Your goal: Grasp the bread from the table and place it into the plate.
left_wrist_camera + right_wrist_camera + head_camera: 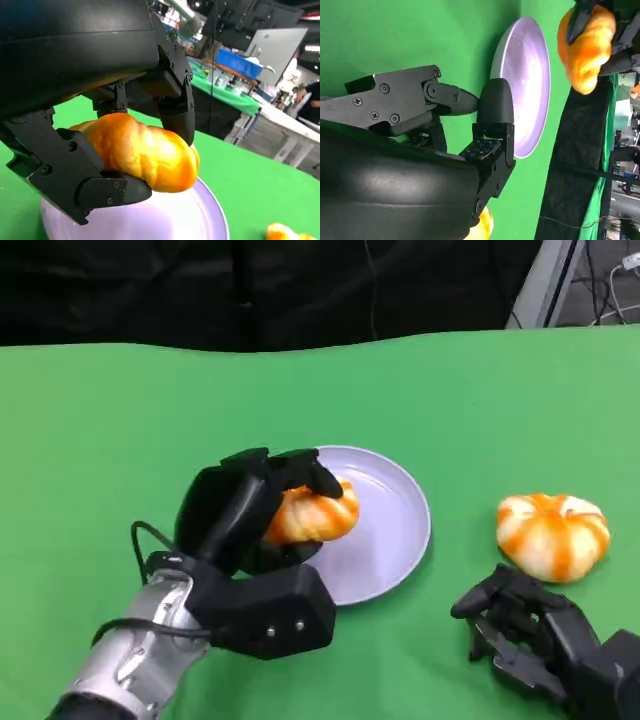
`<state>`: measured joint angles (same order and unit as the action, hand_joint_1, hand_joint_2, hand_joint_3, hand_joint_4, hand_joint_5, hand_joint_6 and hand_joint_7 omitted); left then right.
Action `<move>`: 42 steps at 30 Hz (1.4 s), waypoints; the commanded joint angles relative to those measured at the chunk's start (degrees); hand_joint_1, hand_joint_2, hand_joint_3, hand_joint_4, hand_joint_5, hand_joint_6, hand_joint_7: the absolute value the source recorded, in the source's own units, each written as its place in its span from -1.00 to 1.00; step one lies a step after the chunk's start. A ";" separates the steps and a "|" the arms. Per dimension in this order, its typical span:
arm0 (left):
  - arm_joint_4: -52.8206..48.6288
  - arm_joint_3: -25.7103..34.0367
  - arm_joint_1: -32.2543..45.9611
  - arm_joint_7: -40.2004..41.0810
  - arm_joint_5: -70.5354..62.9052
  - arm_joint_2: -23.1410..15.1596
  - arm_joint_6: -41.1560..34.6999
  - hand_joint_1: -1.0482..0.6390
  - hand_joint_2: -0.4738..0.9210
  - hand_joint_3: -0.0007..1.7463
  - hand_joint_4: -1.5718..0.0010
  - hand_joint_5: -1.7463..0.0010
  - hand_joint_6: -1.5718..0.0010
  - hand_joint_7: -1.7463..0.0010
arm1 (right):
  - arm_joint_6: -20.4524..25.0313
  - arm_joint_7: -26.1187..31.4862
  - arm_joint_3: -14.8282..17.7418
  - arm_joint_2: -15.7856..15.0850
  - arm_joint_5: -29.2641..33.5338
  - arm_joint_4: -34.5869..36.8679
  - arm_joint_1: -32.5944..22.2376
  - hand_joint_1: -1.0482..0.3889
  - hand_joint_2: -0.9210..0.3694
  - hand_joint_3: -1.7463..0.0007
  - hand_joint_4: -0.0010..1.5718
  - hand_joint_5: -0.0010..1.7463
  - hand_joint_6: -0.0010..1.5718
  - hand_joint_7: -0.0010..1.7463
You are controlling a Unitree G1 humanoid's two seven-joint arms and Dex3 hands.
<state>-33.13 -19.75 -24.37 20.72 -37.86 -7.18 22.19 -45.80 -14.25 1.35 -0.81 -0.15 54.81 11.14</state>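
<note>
Black left hand point(262, 510) has its fingers wrapped around a golden orange twisted bread roll point(312, 515). One finger point(176, 112) curls over the top of the roll and another part of the hand sits under it. The roll is held above the round, pale purple plate point(390, 530), over the plate's left side. In the left wrist view the roll point(145, 152) hangs just over the plate point(165, 220), and I cannot tell if it touches it.

The plate sits on the green table point(120, 430), near the middle and a bit closer to the front edge.

Black right hand point(535, 635) rests low by the front right corner of the table. Its fingers are curled and hold nothing. In the right wrist view its fingers point(495, 105) point toward the plate point(527, 85), with bare green table between them.

A second bread, round and white with orange stripes point(553, 535), lies on the table to the right of the plate, well apart from it. It is just beyond the right hand's fingertips and not touching them.

Behind the far edge of the table hangs a black curtain point(250, 285).
</note>
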 commanded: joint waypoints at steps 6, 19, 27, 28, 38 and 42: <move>-13.83 -2.24 -8.82 0.63 0.90 2.18 2.87 0.15 0.71 -0.30 0.04 -1.00 0.01 -0.56 | -0.26 0.17 0.35 -0.22 -0.35 0.35 -0.17 0.14 -1.00 0.40 -0.22 0.99 -0.17 0.41; -22.48 -2.77 -14.29 -6.93 4.37 3.94 2.31 0.14 0.99 -0.79 0.10 -0.62 -0.10 0.07 | -0.43 1.55 0.21 0.00 0.17 0.51 -0.02 0.10 -1.00 0.42 -0.21 1.00 -0.15 0.42; -23.16 -2.50 -14.98 -11.19 6.11 3.41 1.61 0.00 1.00 -0.88 -0.07 0.66 -0.13 0.96 | -0.84 2.10 0.08 -0.17 0.69 0.79 0.11 0.10 -1.00 0.42 -0.22 1.00 -0.16 0.43; -23.10 -2.38 -14.98 -11.60 6.31 3.39 1.46 -0.05 1.00 -0.88 -0.05 0.79 -0.07 0.98 | -0.79 2.05 0.13 -0.15 0.61 0.81 0.13 0.10 -1.00 0.42 -0.22 1.00 -0.16 0.43; -20.04 -1.86 -14.00 -18.05 8.67 2.51 -1.91 -0.65 1.00 -0.48 0.40 0.99 0.47 1.00 | -0.74 1.12 0.42 -0.13 -0.19 1.14 0.31 0.14 -1.00 0.40 -0.22 0.99 -0.16 0.43; -17.79 -0.97 -13.30 -22.52 11.04 1.59 -3.33 -0.84 1.00 -0.22 0.60 1.00 0.64 1.00 | -0.58 1.47 0.25 -0.22 0.19 0.67 0.16 0.13 -1.00 0.40 -0.21 0.98 -0.16 0.43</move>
<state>-52.78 -21.81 -38.48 0.70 -28.53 -4.06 19.93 -46.59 -12.89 1.44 -0.32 0.11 55.43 11.34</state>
